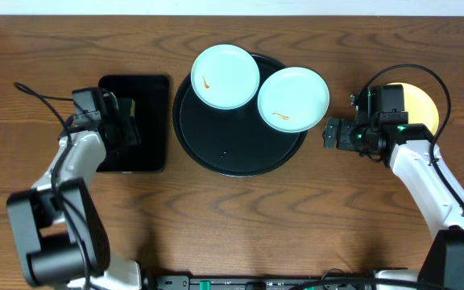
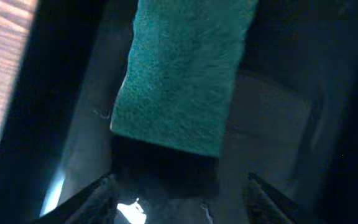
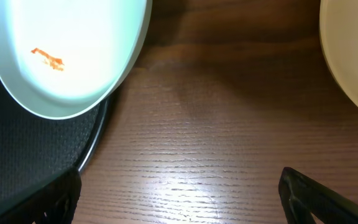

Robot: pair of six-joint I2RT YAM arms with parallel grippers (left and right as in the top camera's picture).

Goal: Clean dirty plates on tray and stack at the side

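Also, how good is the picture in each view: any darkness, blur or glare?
Overhead: evenly lit and sharp, both turquoise plates clear on the round black tray. Left wrist: very dark, the teal sponge close and soft, one glare spot on the rectangular black tray beneath. Right wrist: sharp, bright sheen on the wooden table, the nearer turquoise plate nearly washed out.

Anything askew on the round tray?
Yes. The left turquoise plate overhangs the far rim of the round black tray, the right turquoise plate its right rim; neither lies fully inside. Nothing spilled or broken shows.
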